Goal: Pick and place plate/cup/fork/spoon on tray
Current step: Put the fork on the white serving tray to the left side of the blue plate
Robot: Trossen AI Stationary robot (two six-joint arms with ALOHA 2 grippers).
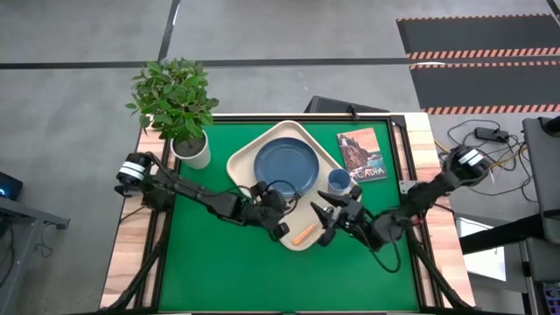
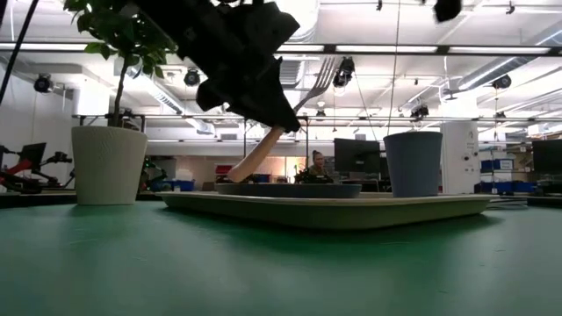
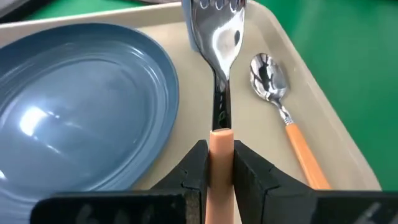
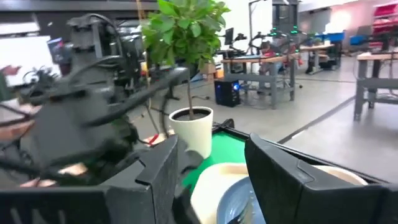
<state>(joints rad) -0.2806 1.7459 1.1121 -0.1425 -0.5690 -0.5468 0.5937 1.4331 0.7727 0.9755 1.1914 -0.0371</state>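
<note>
Centrally, the tray [image 1: 247,160] contains the plate [image 1: 285,165], cup [image 1: 339,181] and spoon [image 1: 304,234]. My left claw [image 3: 219,167], clamped on the fork [image 3: 218,43], hovers over it; my right claw [image 1: 328,220] is apart.

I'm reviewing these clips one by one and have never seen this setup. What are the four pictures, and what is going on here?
Two dark robot arms work at a green table. One picture looks straight down, one looks level across the tabletop, and two come from cameras on the arms' wrists. A cream tray holds a blue plate, a blue cup and a spoon. A potted plant and a book stand beside the tray. The left pincer is shut on the fork, holding it over the tray between plate and spoon. The right pincer is open and is moving above the tray's edge, holding nothing.
</note>
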